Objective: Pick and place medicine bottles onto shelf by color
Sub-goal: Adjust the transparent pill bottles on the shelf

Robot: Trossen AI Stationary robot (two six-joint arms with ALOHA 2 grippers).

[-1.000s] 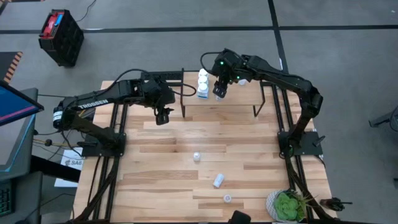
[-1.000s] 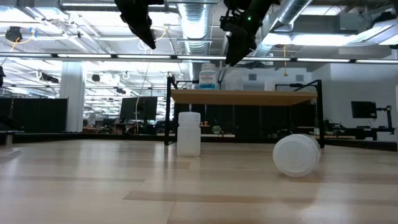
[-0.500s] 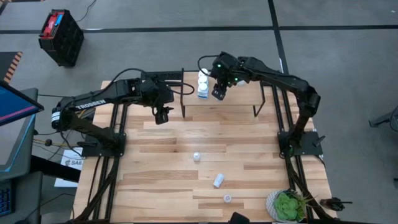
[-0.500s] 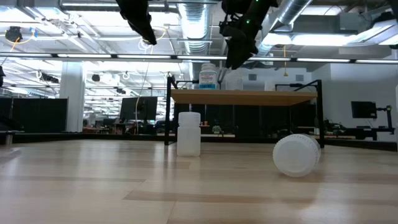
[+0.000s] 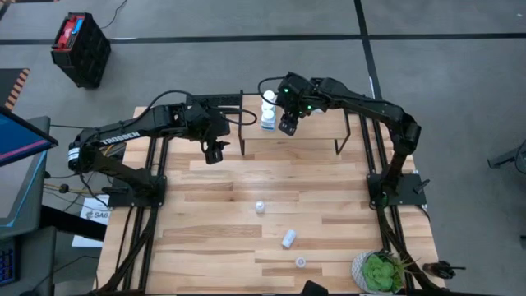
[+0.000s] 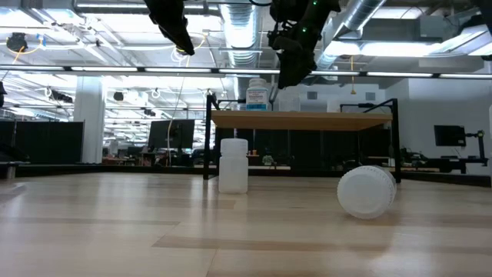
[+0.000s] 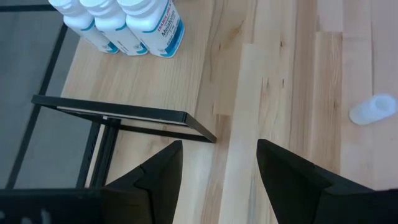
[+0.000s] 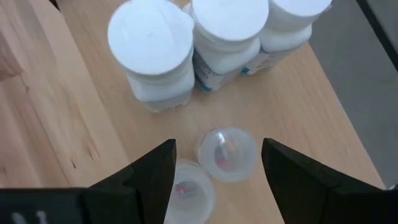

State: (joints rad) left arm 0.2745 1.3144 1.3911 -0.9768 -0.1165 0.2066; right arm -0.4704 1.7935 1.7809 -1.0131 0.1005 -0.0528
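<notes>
The shelf [image 5: 316,131] stands at the table's far side. At its left end stand three white-capped medicine bottles with blue labels [image 8: 227,37], and beside them two small translucent ones [image 8: 227,154] on the wooden top. My right gripper [image 8: 217,180] hangs open above the two translucent bottles, clear of the shelf top in the low view [image 6: 292,73]. My left gripper [image 5: 215,152] waits open above the table, left of the shelf. Three white medicine bottles sit on the table: one upright [image 5: 260,206], one on its side [image 5: 288,238], one near the front [image 5: 301,261].
A green plant [image 5: 380,271] sits at the table's near right corner. The shelf's black legs [image 7: 124,115] stand just ahead of my left gripper. Bare slatted wood lies between the shelf and the loose bottles.
My right gripper has sunk a little toward the shelf top, nearer the bottles, staying open.
</notes>
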